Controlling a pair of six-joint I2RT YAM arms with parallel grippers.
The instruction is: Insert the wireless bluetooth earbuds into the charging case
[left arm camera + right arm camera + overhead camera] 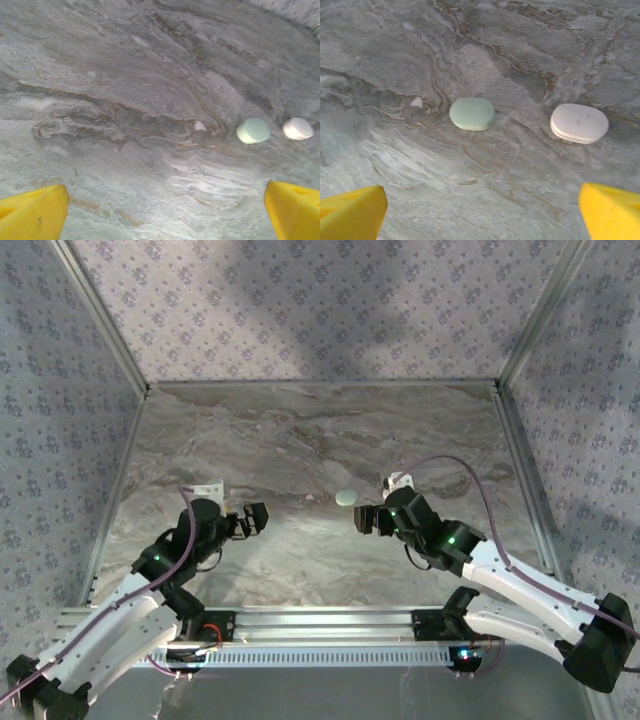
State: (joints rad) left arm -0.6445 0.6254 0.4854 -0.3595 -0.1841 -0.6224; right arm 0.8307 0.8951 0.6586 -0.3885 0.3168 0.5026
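Status: both grippers are empty. On the left gripper (165,212) the jaws are wide apart with nothing between them. The right gripper (481,214) is the same, spread and holding nothing. In the top view they hang over the middle of the table (300,440), facing each other.

The task's thing: I can't make out any earbud, only a tiny white speck in the marble pattern of the table near its middle. It sits close beside the green case (472,113), on the side toward the left edge, and doesn't touch it. The white case (579,123) sits apart from the green one, toward the right edge.

Risks as I read them:
- Both cases look shut, and the white one shows a closed seam. There's no open socket, so you'd have to open a lid first.
- I can't tell which case takes the bud. If you pick wrong, it won't seat.
- The cases are low, smooth pebbles. An off-centre pinch will likely squirt one out or skate it across the table.
- The speck is only pale veining, not a bud. You could close over it and grip nothing, or clip the green case on approach.
- The arms are already close. Send both to the middle and they may collide.
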